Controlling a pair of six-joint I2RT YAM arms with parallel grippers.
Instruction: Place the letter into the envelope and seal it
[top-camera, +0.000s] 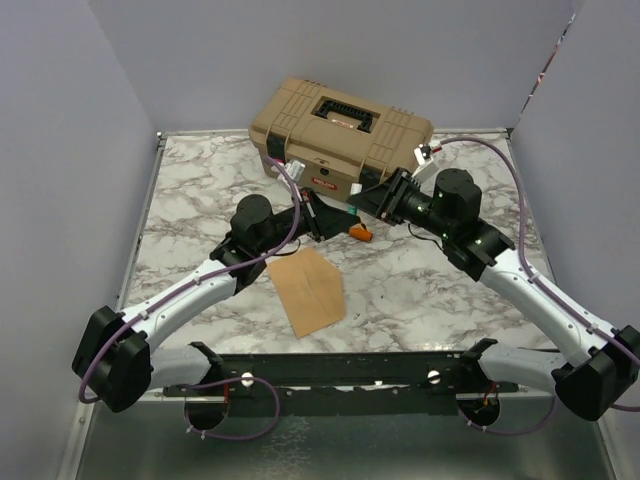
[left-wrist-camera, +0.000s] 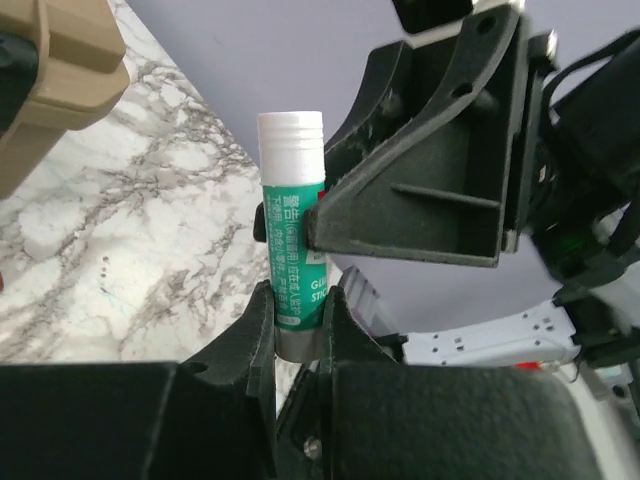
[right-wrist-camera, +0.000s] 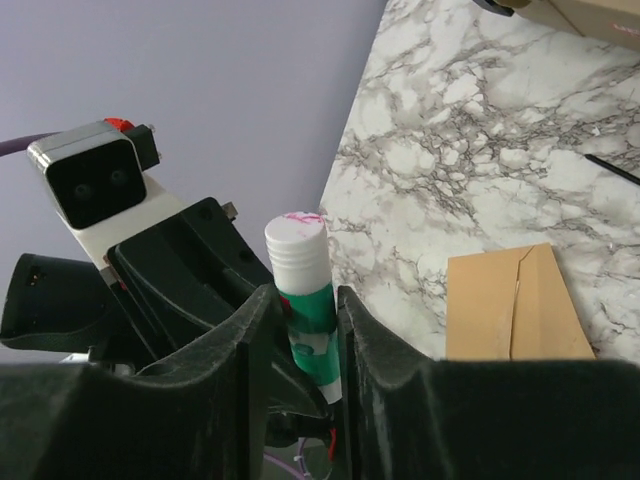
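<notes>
While both arms reach toward the centre of the marble table (top-camera: 450, 290), the left gripper (left-wrist-camera: 298, 330) and the right gripper (right-wrist-camera: 305, 320) meet on one glue stick (left-wrist-camera: 292, 240), held off the surface. In the left wrist view, the stick stands upright in the middle of the frame, white cap on top and green label below. The left fingers (left-wrist-camera: 250, 340) are clamped on its lower end, with the black right gripper pressed against its right side. In the right wrist view, the right fingers (right-wrist-camera: 365, 340) are opening around the green body, and the white cap rises just above them. The envelope (top-camera: 308, 290) lies flat on the marble at the lower centre of the top view, just right of the left forearm and apart from both grippers. A tan toolbox (top-camera: 340, 135) sits at the upper centre.
</notes>
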